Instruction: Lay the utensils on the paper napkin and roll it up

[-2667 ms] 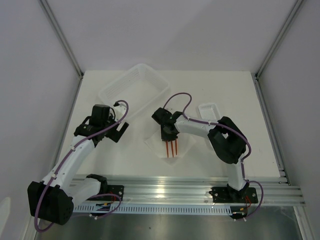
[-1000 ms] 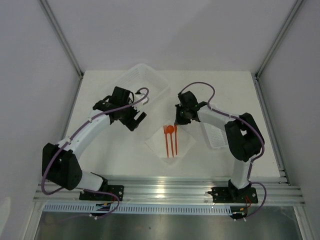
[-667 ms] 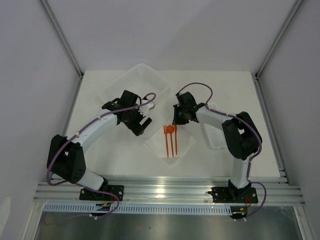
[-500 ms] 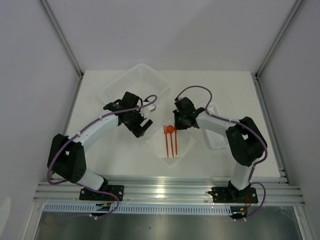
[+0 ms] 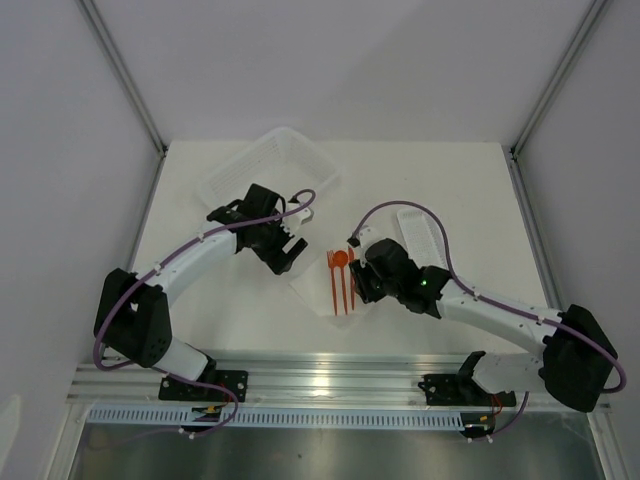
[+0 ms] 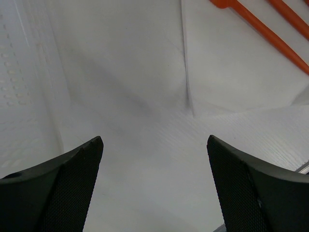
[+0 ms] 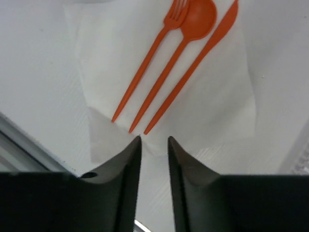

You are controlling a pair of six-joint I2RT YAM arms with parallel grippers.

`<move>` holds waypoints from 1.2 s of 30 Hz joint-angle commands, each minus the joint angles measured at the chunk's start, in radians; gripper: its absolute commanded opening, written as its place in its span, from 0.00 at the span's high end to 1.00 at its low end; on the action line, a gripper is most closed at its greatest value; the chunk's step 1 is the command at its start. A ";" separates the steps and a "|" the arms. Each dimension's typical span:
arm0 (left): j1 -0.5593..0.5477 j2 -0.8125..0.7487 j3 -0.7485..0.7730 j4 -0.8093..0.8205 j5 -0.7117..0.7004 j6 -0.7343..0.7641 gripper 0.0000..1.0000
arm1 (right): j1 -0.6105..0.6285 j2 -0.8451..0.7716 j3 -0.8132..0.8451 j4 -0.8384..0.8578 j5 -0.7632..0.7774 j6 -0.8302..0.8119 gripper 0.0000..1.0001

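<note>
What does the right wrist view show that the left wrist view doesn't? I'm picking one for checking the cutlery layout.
Only the right wrist view shows all three utensils whole: fork, spoon and knife side by side, framed by the nearly closed right gripper. Only the left wrist view shows the napkin's raised edge and the wide-open left gripper. Both show the paper napkin and orange handles.

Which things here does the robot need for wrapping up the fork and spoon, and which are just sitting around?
Needed:
- utensils: orange fork, spoon, knife, side by side
- paper napkin, under them

Just lying about:
- clear plastic basket, back left
- narrow white tray, right of the napkin
</note>
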 commanded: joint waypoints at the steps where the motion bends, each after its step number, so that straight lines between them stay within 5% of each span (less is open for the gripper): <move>1: -0.008 -0.030 -0.007 0.039 0.031 -0.014 0.08 | 0.025 -0.052 -0.056 0.067 -0.085 -0.095 0.73; 2: -0.008 -0.033 -0.007 0.040 0.031 -0.014 0.08 | 0.025 -0.054 -0.062 0.059 -0.094 -0.090 0.88; 5: -0.010 -0.036 -0.011 0.045 0.029 -0.012 0.08 | 0.031 -0.043 -0.077 0.074 -0.210 -0.030 1.00; 16: -0.010 -0.045 -0.024 0.048 0.017 -0.014 0.07 | 0.134 0.041 -0.254 0.396 -0.318 0.086 1.00; 29: -0.010 -0.050 -0.016 0.037 0.006 -0.012 0.07 | 0.126 0.114 -0.205 0.397 -0.158 0.065 1.00; 36: -0.010 -0.053 -0.017 0.036 0.003 -0.011 0.07 | 0.074 0.114 -0.197 0.421 -0.203 0.085 1.00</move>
